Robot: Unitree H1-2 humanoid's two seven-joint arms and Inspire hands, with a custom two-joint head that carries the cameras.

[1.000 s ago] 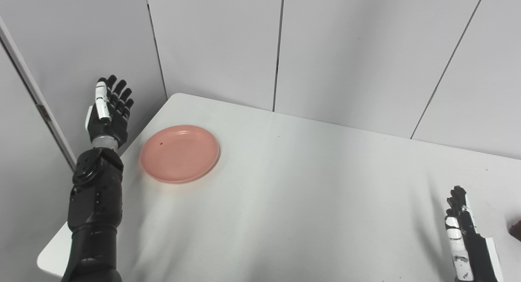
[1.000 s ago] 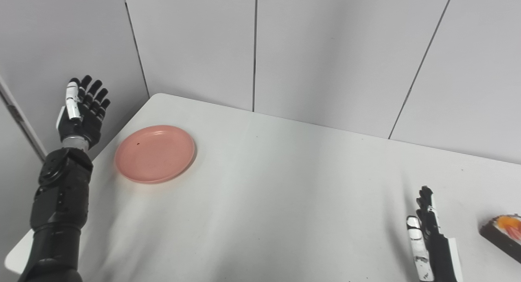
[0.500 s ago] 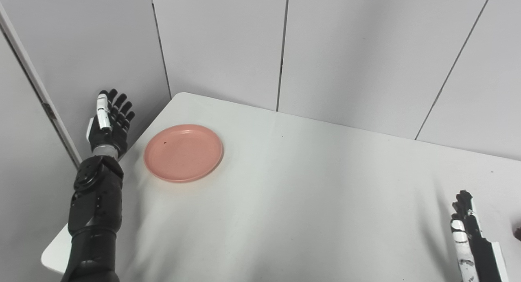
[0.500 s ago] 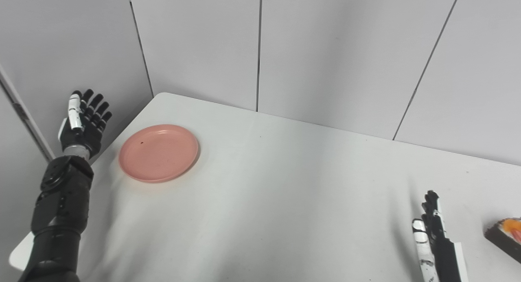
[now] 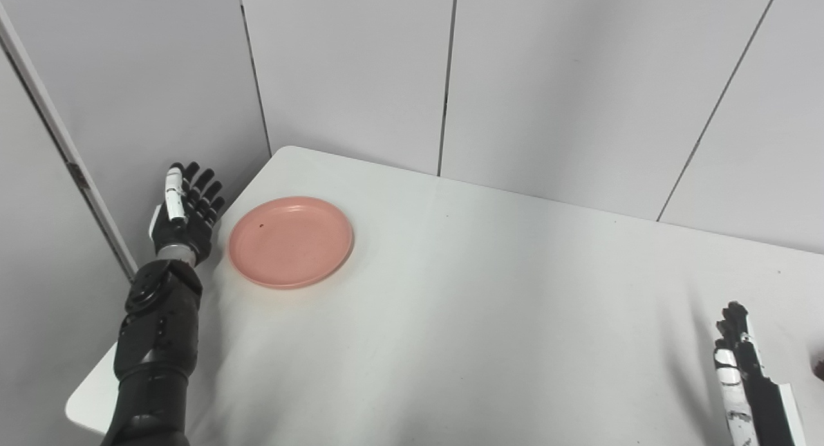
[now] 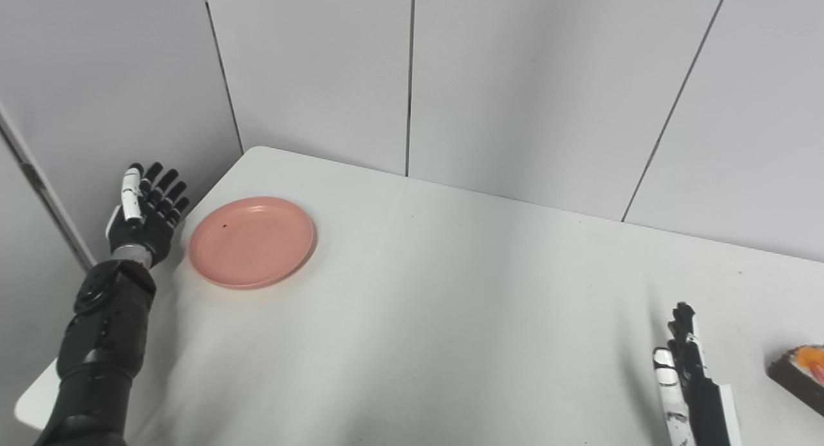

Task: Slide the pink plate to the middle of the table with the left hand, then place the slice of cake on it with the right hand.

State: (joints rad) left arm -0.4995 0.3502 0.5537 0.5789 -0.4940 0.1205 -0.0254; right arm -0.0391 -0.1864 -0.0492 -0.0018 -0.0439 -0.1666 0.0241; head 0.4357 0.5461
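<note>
We see a white worktop (image 5: 489,304) set into a corner of grey wall panels (image 5: 547,79), with the pink plate (image 5: 291,241) lying flat near its far left corner, well away from the middle. Our left hand (image 5: 185,208) stands just beside the plate's left rim, at the worktop's left edge, palm turned toward the plate and fingers (image 5: 207,187) spread and pointing up; it holds nothing, and a thin gap shows between it and the plate. The black forearm (image 5: 158,330) below it rises from the lower left of the picture. Our right hand (image 6: 692,375) sits low at the near right, edge-on to the cameras, its fingers (image 6: 682,324) straight, held together side by side and pointing away from us, released and holding nothing; we cannot tell whether it rests on the worktop or hangs just above it. The slice of cake (image 6: 798,375), dark-sided with an orange and pink top, lies on the worktop at the right picture edge in the right eye view, a little to the right of that hand and apart from it; the left eye view shows only a dark sliver of it.
</note>
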